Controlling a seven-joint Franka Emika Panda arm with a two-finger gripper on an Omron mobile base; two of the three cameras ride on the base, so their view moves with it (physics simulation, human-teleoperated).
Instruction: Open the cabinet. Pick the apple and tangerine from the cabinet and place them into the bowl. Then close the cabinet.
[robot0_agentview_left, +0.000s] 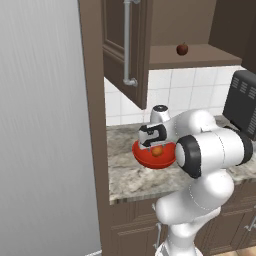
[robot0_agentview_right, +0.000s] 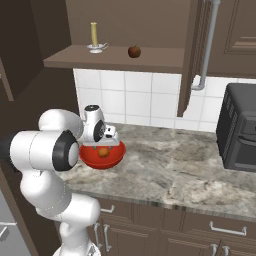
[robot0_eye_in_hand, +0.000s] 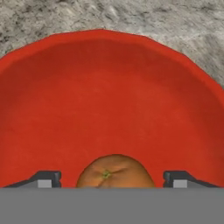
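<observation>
End effector (robot0_eye_in_hand: 112, 178) w/ fingers apart, either side of tangerine (robot0_eye_in_hand: 114, 171), low centre of hand view, over bowl (robot0_eye_in_hand: 109, 96) on table (robot0_agentview_right: 170, 165). Apple (robot0_agentview_right: 134, 51) on open cabinet (robot0_agentview_right: 125, 59) shelf, upper frame.

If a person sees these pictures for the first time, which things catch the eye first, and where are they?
The wide glossy red bowl on the speckled stone counter stands out first, with the small orange tangerine in it, between the tips of the white arm's open gripper. Above, the dark brown wall cabinet stands open, and a small dark red apple sits on its shelf beside a yellow candle.
</observation>
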